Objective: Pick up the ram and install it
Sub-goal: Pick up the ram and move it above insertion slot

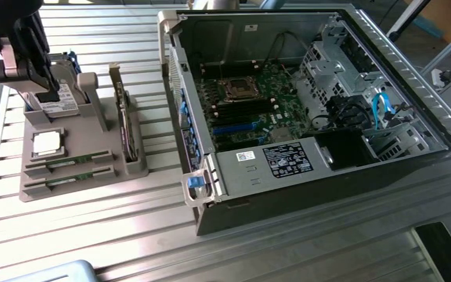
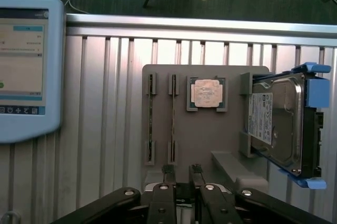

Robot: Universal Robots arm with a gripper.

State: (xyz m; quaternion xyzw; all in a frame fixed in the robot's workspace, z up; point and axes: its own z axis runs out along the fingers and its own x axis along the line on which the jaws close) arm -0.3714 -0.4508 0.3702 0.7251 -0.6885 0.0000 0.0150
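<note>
Nothing written can be read here. The white label (image 2: 261, 119) on the silver boxy hard drive (image 2: 288, 121) carries small black print too fine to make out, as do the black printed label (image 1: 288, 160) and small white sticker (image 1: 245, 155) inside the open grey computer case (image 1: 327, 197). The pale-blue-framed touch screen (image 2: 21, 61) shows text lines and icons, equally illegible.

arm (image 1: 23, 26) at exterior view's far left, wrist pointing straight down; gripper (image 2: 182, 171) part-open, narrow gap, empty.
</note>
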